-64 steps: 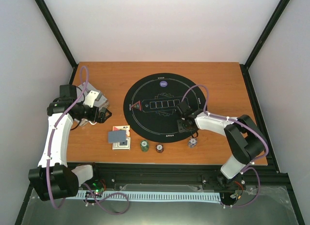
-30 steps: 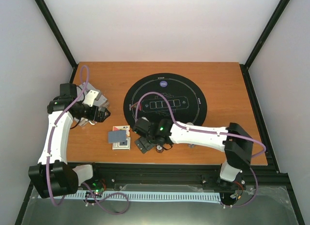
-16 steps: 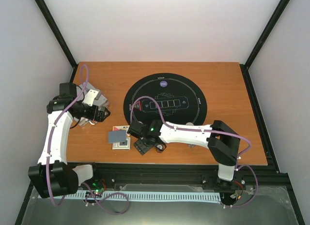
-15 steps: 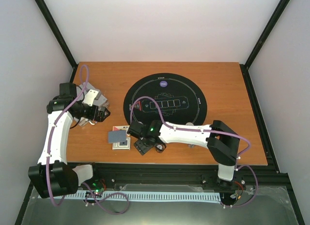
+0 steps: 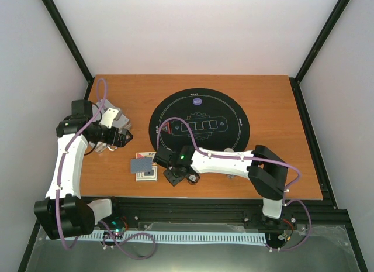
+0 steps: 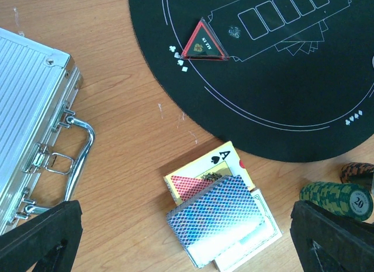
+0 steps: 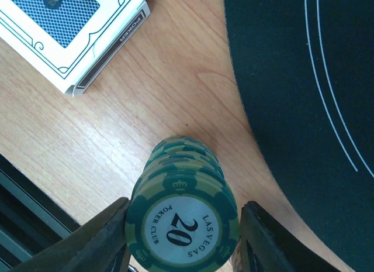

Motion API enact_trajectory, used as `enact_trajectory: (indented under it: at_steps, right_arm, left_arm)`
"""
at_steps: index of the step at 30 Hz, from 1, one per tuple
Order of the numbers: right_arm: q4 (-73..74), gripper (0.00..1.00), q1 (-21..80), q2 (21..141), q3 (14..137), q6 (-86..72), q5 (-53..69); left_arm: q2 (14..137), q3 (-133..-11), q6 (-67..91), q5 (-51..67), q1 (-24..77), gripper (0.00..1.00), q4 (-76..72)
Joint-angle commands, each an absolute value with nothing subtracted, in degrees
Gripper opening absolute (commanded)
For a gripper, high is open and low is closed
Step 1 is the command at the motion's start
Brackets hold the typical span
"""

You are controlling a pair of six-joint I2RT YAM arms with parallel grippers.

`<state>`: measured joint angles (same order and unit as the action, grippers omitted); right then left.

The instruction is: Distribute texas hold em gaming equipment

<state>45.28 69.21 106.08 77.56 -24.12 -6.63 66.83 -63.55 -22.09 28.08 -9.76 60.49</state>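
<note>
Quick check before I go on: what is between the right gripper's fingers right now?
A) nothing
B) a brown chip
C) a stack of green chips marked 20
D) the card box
C: in the right wrist view the green chip stack, its top chip marked 20, stands between the fingers of the right gripper, on the wooden table just off the black mat.

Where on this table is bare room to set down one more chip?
Free: wooden table right of the round black mat, and the strip behind it. Crowded: near edge, where card piles, green striped chip stack and right gripper sit.
</note>
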Motion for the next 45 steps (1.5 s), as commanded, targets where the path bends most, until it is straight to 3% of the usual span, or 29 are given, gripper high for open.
enact_trajectory:
  at_steps: [1,13,27,45]
  right_arm:
    - [45.04,0.48,70.13,106.43,78.69,-24.78,-6.89]
    - [46.08,0.25,70.65,105.55,80.22,-25.32,-8.02]
    - [52.71,0.23,67.95,105.41,89.84,-22.20,-13.52]
    - [49.21,0.19,49.69,129.55,109.20,-12.21,-8.96]
  left_arm:
    - [66.44,-66.44,-21.87,28.48,-10.16,1.00,61.10]
    - [66.35,-66.38,-22.28,28.10,-10.18,1.00,61.09]
    - [66.44,-66.03,-21.36,26.47,-10.12,1.00,60.65]
    - [67.03,-66.97,-21.15,26.17,-10.18,1.00,61.01]
